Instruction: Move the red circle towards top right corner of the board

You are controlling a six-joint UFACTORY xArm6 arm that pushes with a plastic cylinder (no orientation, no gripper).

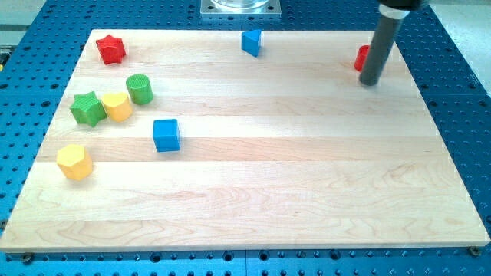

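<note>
My tip (370, 82) has no jaws to open or close, and it touches the red circle (360, 58), which peeks out on the view's left of it, near the tabletop's (307, 192) top right corner.

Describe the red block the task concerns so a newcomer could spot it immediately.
Start at the wooden board and go to its top right corner. There the dark rod stands with my tip on the board; the red block peeks out at the rod's left, mostly hidden, unlike the fully visible red star at top left.
</note>
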